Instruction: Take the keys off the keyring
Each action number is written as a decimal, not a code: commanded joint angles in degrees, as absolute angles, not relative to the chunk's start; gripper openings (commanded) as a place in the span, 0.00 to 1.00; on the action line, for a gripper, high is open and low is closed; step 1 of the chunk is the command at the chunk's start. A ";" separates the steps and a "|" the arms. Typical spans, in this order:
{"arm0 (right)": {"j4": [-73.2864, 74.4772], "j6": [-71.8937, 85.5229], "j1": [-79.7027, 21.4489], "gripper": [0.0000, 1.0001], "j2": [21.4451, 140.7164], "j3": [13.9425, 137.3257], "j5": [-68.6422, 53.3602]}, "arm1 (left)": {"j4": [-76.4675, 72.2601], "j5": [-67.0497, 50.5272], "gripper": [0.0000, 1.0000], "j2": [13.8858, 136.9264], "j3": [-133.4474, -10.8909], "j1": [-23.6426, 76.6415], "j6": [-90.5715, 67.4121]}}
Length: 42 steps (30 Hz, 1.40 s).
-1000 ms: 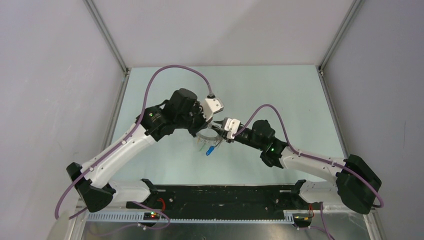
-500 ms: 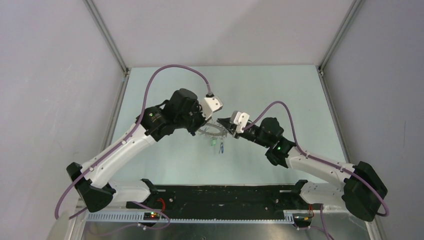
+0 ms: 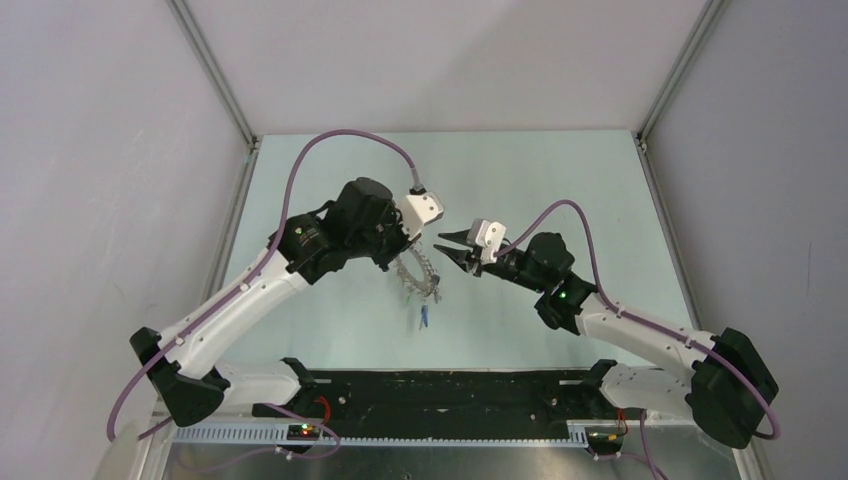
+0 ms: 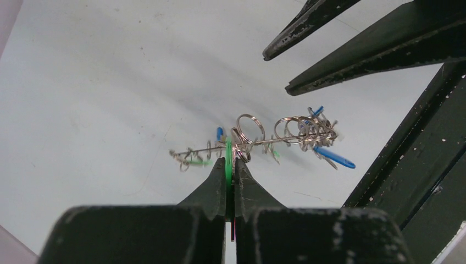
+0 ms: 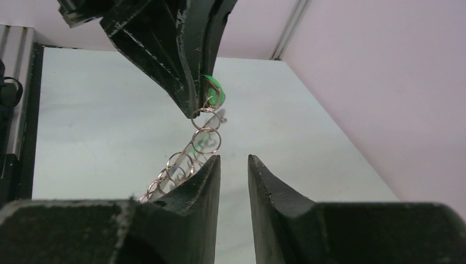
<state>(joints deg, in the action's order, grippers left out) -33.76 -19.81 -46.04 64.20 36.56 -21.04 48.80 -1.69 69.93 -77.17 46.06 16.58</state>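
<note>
My left gripper [image 3: 406,248] is shut on a green key head [image 4: 228,157] and holds it above the table. The grey keyring [image 3: 420,274] hangs from that key, fringed with small split rings. In the left wrist view the keyring [image 4: 258,142] is edge-on, and a blue key [image 4: 335,158] dangles at its far end. The blue key [image 3: 424,318] is the lowest item in the top view. My right gripper [image 3: 446,248] is open and empty, just right of the ring and apart from it. In the right wrist view the rings [image 5: 193,155] hang left of my right gripper [image 5: 233,160].
The pale green table [image 3: 560,190] lies beneath both arms. Grey walls with metal corner posts [image 3: 215,70] close it in at left, back and right. The black base rail [image 3: 440,390] runs along the near edge.
My right gripper has drawn back to the right. The ring has swung down and hangs from the left gripper alone.
</note>
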 commanded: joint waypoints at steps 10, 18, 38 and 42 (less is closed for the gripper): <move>-33.98 -19.63 -46.80 0.36 61.51 37.18 -24.66 | 46.40 2.43 0.00 68.54 -79.20 46.34 12.75; -32.52 -20.18 -47.09 0.36 61.03 37.17 -23.89 | 48.56 4.16 0.00 70.80 -81.17 46.40 6.89; -38.07 -17.38 -52.22 0.80 67.25 37.16 -11.47 | 50.71 5.12 0.00 72.80 -84.23 46.35 2.45; -40.73 -16.62 -52.29 0.81 69.82 37.17 -9.33 | 50.70 4.32 0.00 72.18 -84.33 46.37 2.58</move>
